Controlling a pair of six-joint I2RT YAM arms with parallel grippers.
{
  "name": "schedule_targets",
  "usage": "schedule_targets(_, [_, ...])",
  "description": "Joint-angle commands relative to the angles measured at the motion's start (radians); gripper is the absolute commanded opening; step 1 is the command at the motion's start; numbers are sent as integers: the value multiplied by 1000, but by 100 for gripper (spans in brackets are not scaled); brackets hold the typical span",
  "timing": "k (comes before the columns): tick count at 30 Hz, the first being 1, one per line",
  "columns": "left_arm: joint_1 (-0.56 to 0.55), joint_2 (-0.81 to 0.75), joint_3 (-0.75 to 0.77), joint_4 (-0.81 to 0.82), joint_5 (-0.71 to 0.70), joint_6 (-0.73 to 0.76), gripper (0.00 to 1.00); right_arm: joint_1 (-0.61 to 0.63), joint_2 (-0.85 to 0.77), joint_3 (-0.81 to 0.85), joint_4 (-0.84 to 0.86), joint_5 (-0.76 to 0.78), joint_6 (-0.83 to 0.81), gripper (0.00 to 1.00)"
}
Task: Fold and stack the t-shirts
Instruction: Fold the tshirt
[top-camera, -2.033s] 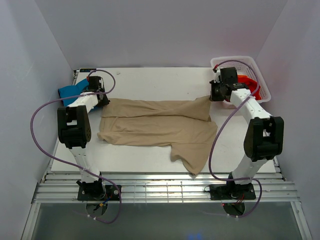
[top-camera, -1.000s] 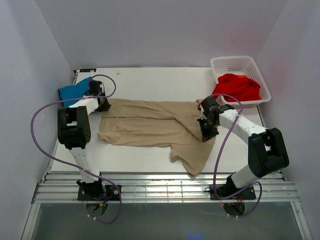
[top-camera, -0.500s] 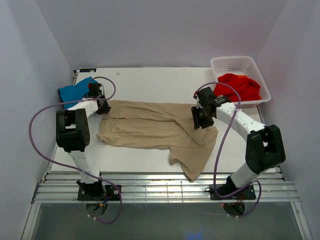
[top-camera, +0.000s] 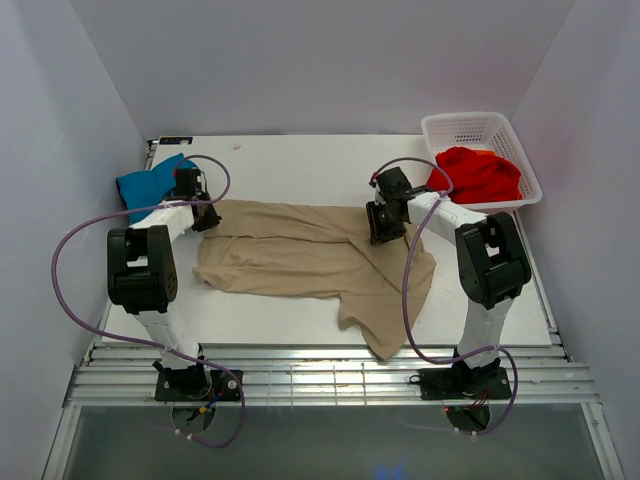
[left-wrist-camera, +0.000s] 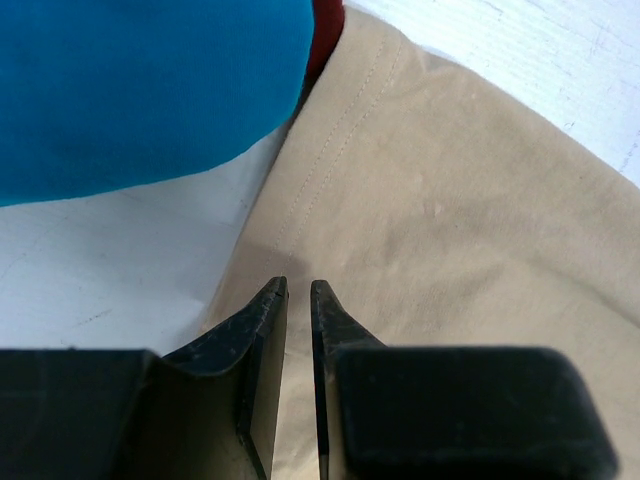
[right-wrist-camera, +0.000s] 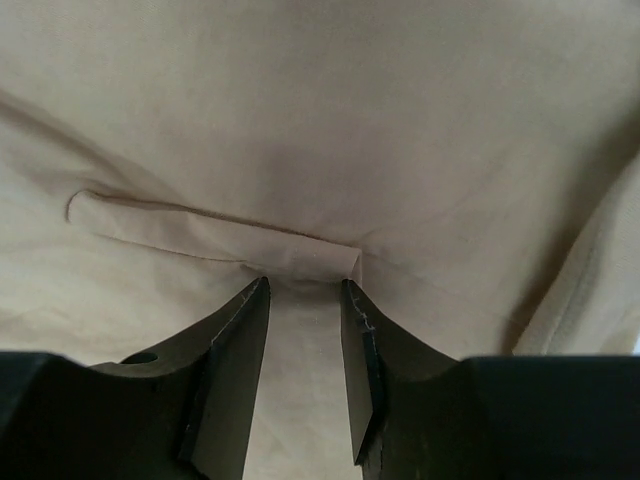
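Table (top-camera: 300, 310), near edge: tan t-shirt (top-camera: 290, 255) spread flat across the middle, 1 flap trailing toward the near right.

Right gripper (right-wrist-camera: 305, 285) on the shirt's far right part. Jaws apart, tips at a small folded hem strip; nothing between them.

Left gripper (left-wrist-camera: 298, 285) at the shirt's far left corner. Jaws part open over the tan cloth near the stitched hem, nothing pinched between them.

Farther left: teal t-shirt (top-camera: 148, 182) bunched just beyond that corner. Dark red cloth (left-wrist-camera: 322, 40) shows as a sliver beside it.

Far right: white basket (top-camera: 470, 122) holds the bright red t-shirt (top-camera: 480, 172), heaped.
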Motion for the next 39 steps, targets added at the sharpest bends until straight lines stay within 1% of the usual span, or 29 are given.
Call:
schedule_targets(1, [-2, -65, -9, -6, 4, 0, 27, 0, 20, 43, 43, -16, -5, 41])
schedule_targets(11, [-2, -68, -12, -9, 4, 4, 27, -6, 42, 51, 44, 7, -21, 39])
schedule_targets(15, [-4, -68, -12, -7, 8, 4, 27, -8, 37, 59, 43, 11, -23, 42])
schedule_targets(16, [-4, -66, -12, -7, 8, 4, 27, -8, 39, 62, 41, 45, -23, 42])
schedule_targets(19, [-4, -66, -12, -7, 8, 4, 27, -11, 40, 73, 38, 63, -26, 44])
schedule_targets(25, [-4, -60, -13, -7, 11, 6, 27, -14, 57, 80, 24, 59, -34, 44])
schedule_targets(27, [-4, -60, -12, -7, 12, 6, 27, -15, 63, 77, 26, 51, -32, 42])
schedule_targets(30, [-2, -58, -9, -7, 9, 10, 26, -15, 74, 70, 30, 33, -35, 32])
schedule_targets(32, [-2, -57, -7, -7, 9, 12, 27, -15, 79, 65, 32, 20, -38, 27])
schedule_targets(35, [-2, -54, -4, -7, 8, 13, 27, -14, 82, 60, 32, 22, -40, 26])
schedule_targets(36, [-2, -52, -2, -7, 9, 15, 27, -14, 80, 59, 32, 22, -41, 24])
schedule_targets(37, [-2, -52, -1, -7, 11, 15, 27, -14, 79, 57, 32, 20, -40, 19])
schedule_targets(39, [-2, -49, 1, -7, 11, 13, 27, -15, 70, 56, 30, -15, -41, 15])
